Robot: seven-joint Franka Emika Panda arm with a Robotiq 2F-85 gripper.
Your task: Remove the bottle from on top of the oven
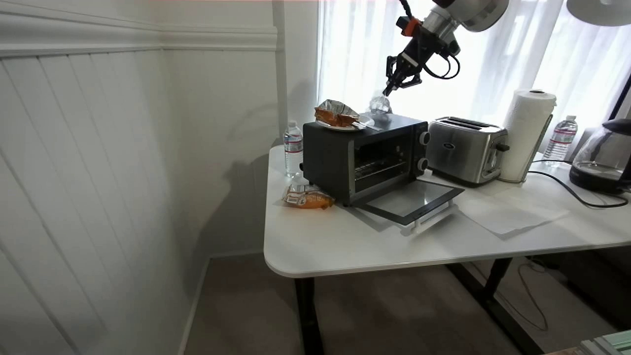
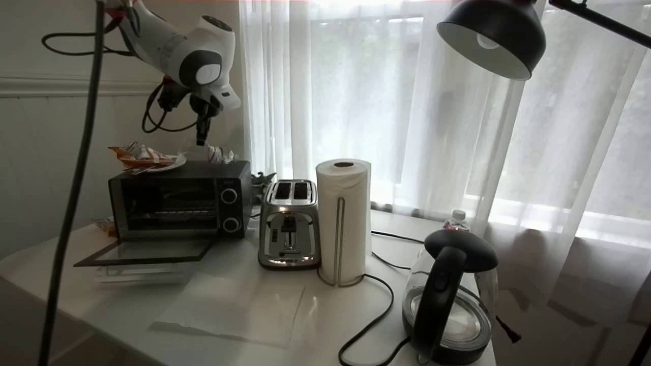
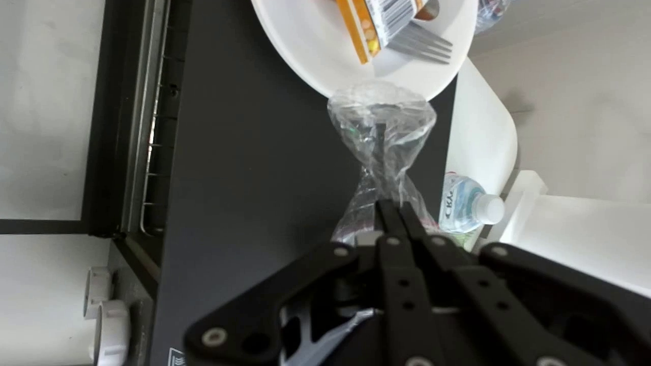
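The bottle is clear, crumpled plastic, pinched narrow in the middle. It shows in both exterior views (image 1: 379, 104) (image 2: 222, 154) and in the wrist view (image 3: 356, 129). The black oven (image 1: 328, 158) stands on the white table with its glass door dropped open; it also shows in an exterior view (image 2: 230, 210) and the wrist view (image 3: 254, 168). My gripper (image 3: 396, 206) is shut on the bottle's crushed middle. In both exterior views the gripper (image 1: 387, 92) (image 2: 202, 141) is over the oven top. I cannot tell whether the bottle touches the oven.
A white plate (image 3: 300, 46) with an orange package (image 1: 335, 117) and a fork sits on the oven beside the bottle. A water bottle (image 1: 293, 148) stands behind the oven's side. A silver toaster (image 2: 290, 229), paper towel roll (image 2: 344, 223) and kettle (image 2: 447, 305) stand along the table.
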